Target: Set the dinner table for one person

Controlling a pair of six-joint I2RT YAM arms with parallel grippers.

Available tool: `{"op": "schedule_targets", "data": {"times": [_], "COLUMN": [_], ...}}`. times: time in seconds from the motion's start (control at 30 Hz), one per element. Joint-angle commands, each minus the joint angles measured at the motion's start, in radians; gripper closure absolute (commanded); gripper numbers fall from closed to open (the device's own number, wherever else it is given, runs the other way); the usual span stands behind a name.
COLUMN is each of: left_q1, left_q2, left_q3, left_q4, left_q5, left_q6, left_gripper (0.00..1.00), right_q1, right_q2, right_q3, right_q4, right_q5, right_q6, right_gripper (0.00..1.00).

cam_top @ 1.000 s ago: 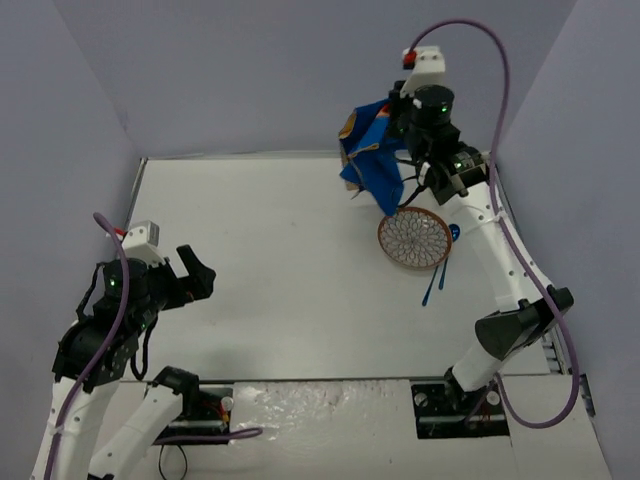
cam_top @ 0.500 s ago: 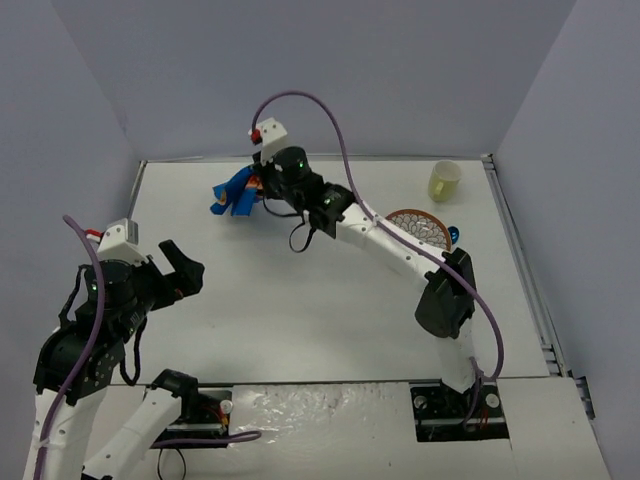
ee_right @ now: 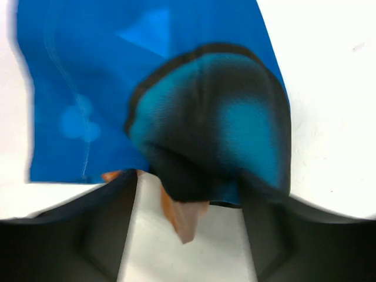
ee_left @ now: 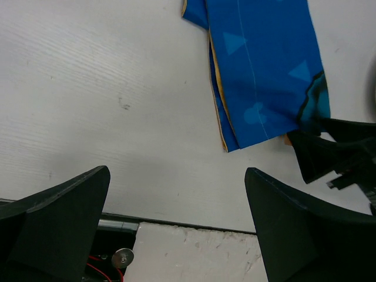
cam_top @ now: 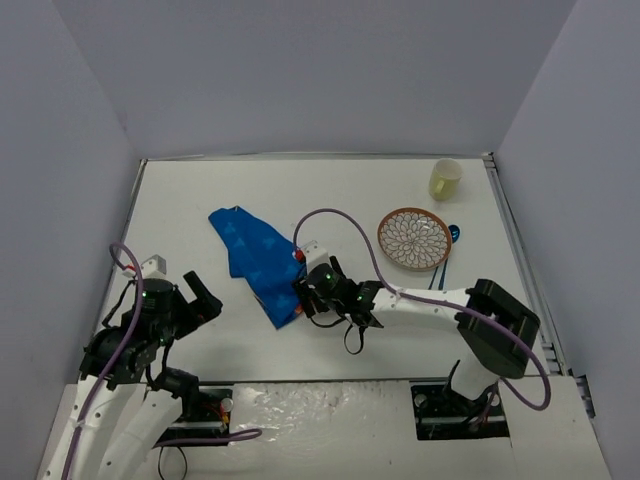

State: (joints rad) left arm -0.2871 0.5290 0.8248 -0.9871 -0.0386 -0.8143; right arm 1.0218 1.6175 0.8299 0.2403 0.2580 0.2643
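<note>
One item of the setting has got near its place, as I see it, and nothing else. From above, the blue placemat (cam_top: 250, 255) lies on the white counter (cam_top: 330, 200) left of the middle, running slantwise and folded over on itself rather than spread flat. The right claw (cam_top: 300, 295) is down at its near corner. The patterned plate (cam_top: 414, 238) sits well apart at the far right, a yellow cup (cam_top: 444, 180) beyond it near the back corner, and something small and blue (cam_top: 455, 233), too small to name, is just beside the plate's rim. None of these is on the mat. The left claw (cam_top: 203, 297) hangs near the left edge, jaws wide, holding nothing. The left wrist view agrees: the left claw (ee_left: 176, 176) gapes over bare counter (ee_left: 88, 88). Ahead, the placemat (ee_left: 258, 70) shows doubled layers with a yellow edge, and the right claw (ee_left: 329, 158) touches its lower corner. In the blurred right wrist view, the right claw (ee_right: 185, 226) has its jaws standing apart with a bunched hump of placemat (ee_right: 88, 70) between and above them, over the counter (ee_right: 329, 88). Whether that fold is pinched or lying loose I cannot tell. By my reckoning the job is in its early part. The mat wants flattening and squaring up, then the plate goes onto it, and the cup and the blue piece beside it.
</note>
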Motion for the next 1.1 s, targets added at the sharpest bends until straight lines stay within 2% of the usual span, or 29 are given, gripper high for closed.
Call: {"op": "schedule_targets", "data": {"times": [0.0,0.03,0.17,0.33,0.6,1.07], "left_q1": [-0.005,-0.006,-0.006,-0.006,-0.003,-0.004], "left_q2": [-0.013,-0.014,0.017,0.067,0.057,0.065], "left_q3": [-0.061,-0.073,-0.105,-0.116,-0.125,-0.116], "left_q4": [0.088,0.097,0.13,0.154,0.128,0.125], "left_q5": [0.039,0.039,0.039,0.038,0.002,-0.002], "left_q6": [-0.101,-0.105,-0.114,-0.111,-0.1,-0.083], "left_gripper": [0.03,0.03,0.03,0.03,0.03,0.03], "right_q1": [0.003,0.003,0.006,0.028,0.075,0.1], "right_q2": [-0.194,-0.21,-0.207,-0.106,0.082,0.236], "right_q3": [0.064,0.073,0.118,0.17,0.258,0.324], "right_q4": [0.0,-0.02,-0.058,-0.063,-0.07,-0.058], "right_q5": [-0.115,-0.145,-0.256,-0.386,-0.351,-0.319], "right_q6": [-0.066,-0.116,-0.241,-0.321,-0.361,-0.367], "right_gripper": [0.22,0.19,0.17,0.27,0.4,0.46]}}
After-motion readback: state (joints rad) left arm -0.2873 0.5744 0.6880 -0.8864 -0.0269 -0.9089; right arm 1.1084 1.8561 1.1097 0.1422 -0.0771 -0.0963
